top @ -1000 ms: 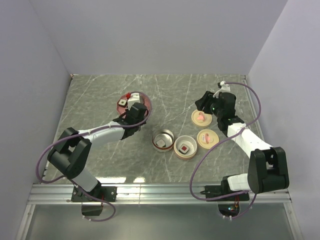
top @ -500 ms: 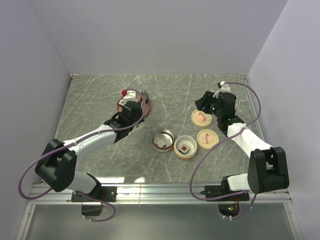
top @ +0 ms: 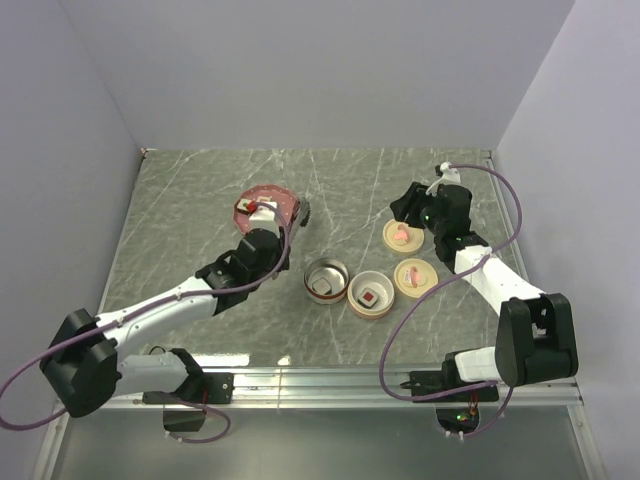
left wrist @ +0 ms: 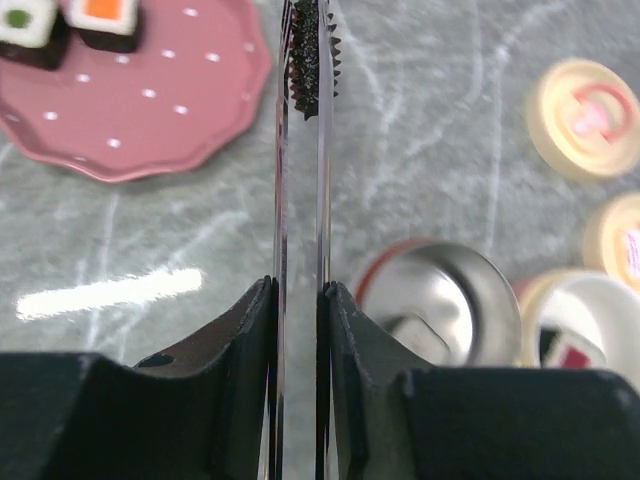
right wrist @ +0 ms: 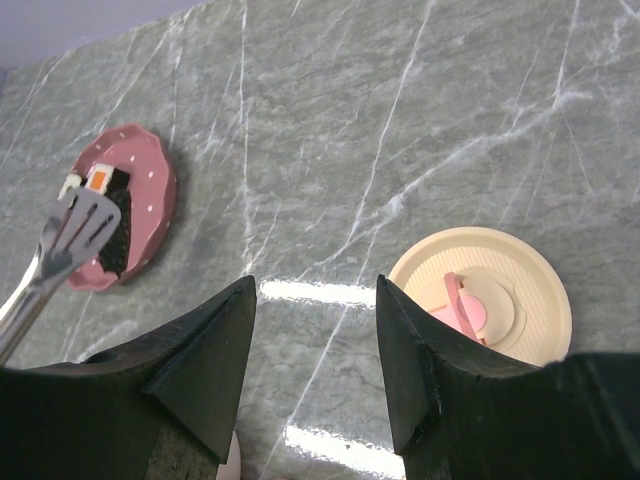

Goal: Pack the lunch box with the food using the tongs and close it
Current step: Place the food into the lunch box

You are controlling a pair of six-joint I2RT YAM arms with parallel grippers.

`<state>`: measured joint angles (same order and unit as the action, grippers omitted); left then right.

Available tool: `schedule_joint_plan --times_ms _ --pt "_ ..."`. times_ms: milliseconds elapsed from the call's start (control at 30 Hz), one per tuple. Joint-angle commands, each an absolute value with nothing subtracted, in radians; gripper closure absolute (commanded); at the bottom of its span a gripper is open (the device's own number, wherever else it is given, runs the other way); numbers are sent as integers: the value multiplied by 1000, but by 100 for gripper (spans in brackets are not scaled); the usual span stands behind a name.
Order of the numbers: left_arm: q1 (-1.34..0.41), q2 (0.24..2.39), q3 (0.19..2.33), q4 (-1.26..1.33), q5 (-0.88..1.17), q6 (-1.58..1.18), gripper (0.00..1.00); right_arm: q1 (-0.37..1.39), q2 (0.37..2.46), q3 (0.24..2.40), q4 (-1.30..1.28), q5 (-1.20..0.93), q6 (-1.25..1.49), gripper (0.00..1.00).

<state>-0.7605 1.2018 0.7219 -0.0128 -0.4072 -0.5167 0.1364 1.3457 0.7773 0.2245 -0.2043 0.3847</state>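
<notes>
My left gripper is shut on the silver tongs, whose tips hold a dark, jagged-edged piece between them, just off the right edge of the pink dotted plate. Two food blocks lie on that plate. From above, the left gripper sits near the plate. The lunch box is two round bowls: a steel one holding a white block and a cream one holding a red-topped block. My right gripper is open and empty beside a cream lid.
Two cream lids with pink handles lie right of the bowls. The right arm reaches over them. Grey walls close in the marble table on three sides.
The left arm has drawn back toward the near side, and the tongs' tips have gone from over the plate to its right edge. The right arm has not moved.
</notes>
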Motion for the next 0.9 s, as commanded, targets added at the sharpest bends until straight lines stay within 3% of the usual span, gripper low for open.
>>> schedule_joint_plan --times_ms 0,867 --pt "-840 1129 729 -33 -451 -518 85 129 1345 795 261 -201 385 41" --pt "-1347 950 741 -482 -718 -867 86 129 1325 785 255 -195 385 41"
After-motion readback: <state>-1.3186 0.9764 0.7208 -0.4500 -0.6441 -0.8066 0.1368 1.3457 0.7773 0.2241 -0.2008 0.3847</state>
